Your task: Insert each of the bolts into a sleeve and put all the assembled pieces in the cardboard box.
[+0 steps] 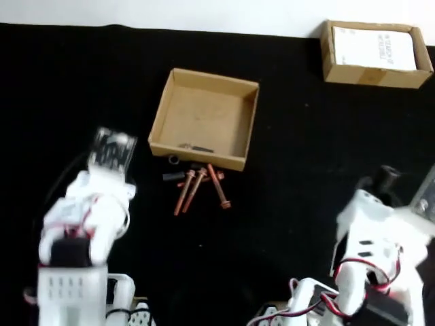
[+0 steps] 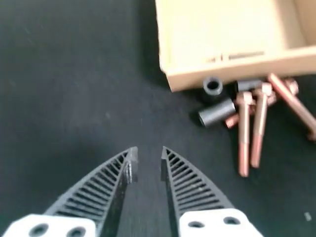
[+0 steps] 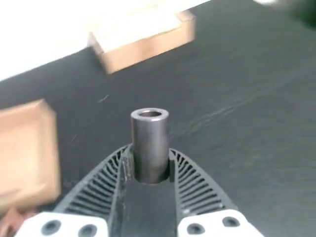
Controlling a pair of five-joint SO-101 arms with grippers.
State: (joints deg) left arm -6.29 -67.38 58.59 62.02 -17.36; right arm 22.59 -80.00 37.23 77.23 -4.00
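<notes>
The open cardboard box (image 1: 239,119) sits at mid-table with a small dark assembled piece (image 1: 195,147) lying by its near wall. Just in front of that wall lie four copper bolts (image 1: 197,187) and loose dark sleeves (image 1: 172,176). The left wrist view shows the same bolts (image 2: 256,123), one sleeve lying down (image 2: 216,112) and another on end (image 2: 213,86) beside the box (image 2: 232,61). My left gripper (image 2: 148,157) hangs open over bare cloth, short of the sleeves. At the table's right, my right gripper (image 3: 149,162) is shut on an upright dark sleeve (image 3: 149,133), seen as (image 1: 387,178) from above.
A second cardboard box (image 1: 374,54) holding a white sheet stands at the back right corner. The table is covered in black cloth (image 1: 306,170). Arm bases and wiring (image 1: 306,309) crowd the near edge.
</notes>
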